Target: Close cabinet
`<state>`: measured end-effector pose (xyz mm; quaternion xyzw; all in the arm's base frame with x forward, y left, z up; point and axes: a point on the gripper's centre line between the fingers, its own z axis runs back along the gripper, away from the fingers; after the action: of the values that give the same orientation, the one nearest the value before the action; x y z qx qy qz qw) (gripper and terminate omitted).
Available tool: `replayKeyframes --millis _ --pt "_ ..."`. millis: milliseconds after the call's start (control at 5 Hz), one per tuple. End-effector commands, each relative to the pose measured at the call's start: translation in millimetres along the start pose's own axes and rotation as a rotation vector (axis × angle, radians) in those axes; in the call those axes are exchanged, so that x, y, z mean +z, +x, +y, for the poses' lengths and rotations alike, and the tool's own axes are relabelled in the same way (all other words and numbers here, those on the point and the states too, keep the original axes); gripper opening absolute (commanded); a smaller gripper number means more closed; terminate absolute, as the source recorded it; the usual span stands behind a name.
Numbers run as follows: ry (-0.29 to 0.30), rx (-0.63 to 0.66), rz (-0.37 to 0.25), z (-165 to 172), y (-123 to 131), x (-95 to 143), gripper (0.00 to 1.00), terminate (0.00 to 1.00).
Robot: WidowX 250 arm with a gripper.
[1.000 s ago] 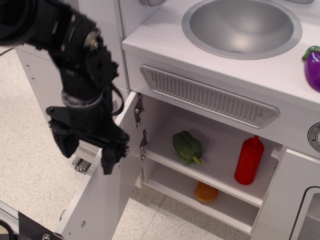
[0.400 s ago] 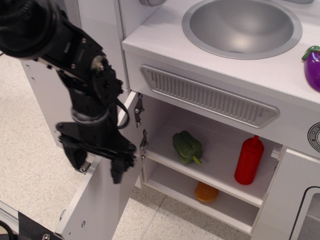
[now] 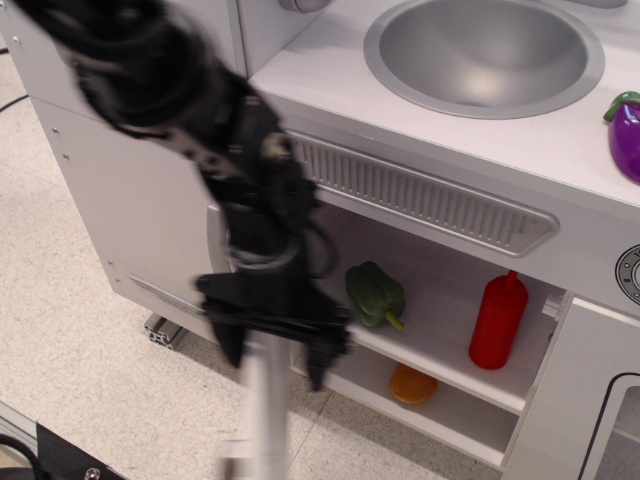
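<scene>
The flat white cabinet door now stands almost edge-on to the camera, a narrow blurred strip in front of the left side of the white toy-kitchen cupboard. One second ago it hung wide open to the left, so it has swung far toward closing, and I judge the task about half done. The black robot gripper has moved right with it and sits at the top edge of the door, its two fingers pointing down on either side. The fingers are apart, but motion blur hides whether they press the door. Inside, a green pepper, a red bottle and an orange object stay unmoved.
</scene>
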<state>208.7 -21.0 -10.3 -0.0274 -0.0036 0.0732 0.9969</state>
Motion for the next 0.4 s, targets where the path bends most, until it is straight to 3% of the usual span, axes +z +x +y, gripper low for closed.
replayKeyframes --millis 0,200 --pt "-0.063 0.012 -0.068 -81.5 20.9 9.1 1.0 0.0" --pt "-0.099 0.038 -0.099 -107.7 22.1 25.7 1.0 0.0"
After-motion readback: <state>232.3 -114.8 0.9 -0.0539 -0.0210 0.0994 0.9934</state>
